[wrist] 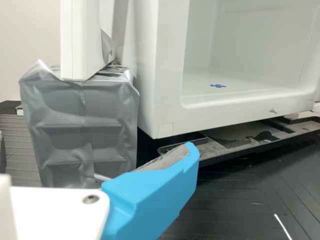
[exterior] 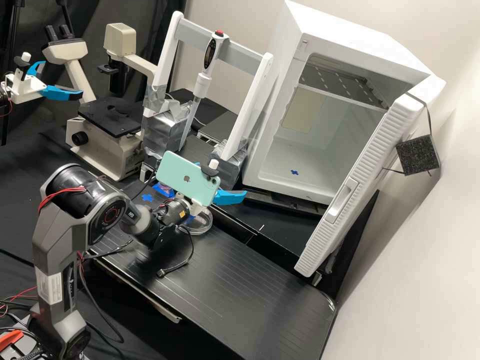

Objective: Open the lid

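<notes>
At the far left, the microscope is set well apart from the jaws, so little harm is expected there unless the arm is swung wide. Under the wrist, a loose cable is hung over the bench; if the wrist were lowered or turned, the dish could be snagged by it and dragged. A pinkish round item might be nudged in the same turn.

The clear round dish, with what is taken to be its lid, is seen on the bench just beside the wrist, by which it is partly hidden in the high view. It could be struck if the wrist were brought straight down. Lid and base cannot be told apart here; by too low a grip both might be lifted together, and by too hard a squeeze the lid might be cracked or the dish shot sideways.

Farther right, the jaws are spread apart, with nothing seen between them, near the taped block. By a careless sideways sweep, that block or the white cabinet might be knocked.
</notes>
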Controlling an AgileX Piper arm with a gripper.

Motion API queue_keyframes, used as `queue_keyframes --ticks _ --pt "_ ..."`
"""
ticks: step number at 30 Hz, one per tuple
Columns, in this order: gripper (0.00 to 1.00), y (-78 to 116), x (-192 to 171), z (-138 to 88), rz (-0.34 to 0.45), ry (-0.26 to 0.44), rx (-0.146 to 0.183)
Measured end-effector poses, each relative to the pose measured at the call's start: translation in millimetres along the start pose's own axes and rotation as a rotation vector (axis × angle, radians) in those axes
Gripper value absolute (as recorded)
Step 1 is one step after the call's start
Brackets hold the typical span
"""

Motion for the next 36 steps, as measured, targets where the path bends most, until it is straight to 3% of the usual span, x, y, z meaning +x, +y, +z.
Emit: queue_keyframes --ticks 11,14,18,23,30,36 --pt "1.0 1.1 -8 4 0.009 0.003 -0.008" --pt "1.0 8.6 -25 8 0.033 0.016 -0.009" --pt "1.0 19.8 -56 9 0.101 0.062 0.022" --pt "1.0 25.0 -96 12 0.15 0.118 0.034" --pt "1.0 15.1 -134 17 0.111 0.116 0.031" --pt "1.0 8.8 -141 19 0.084 0.109 0.024"
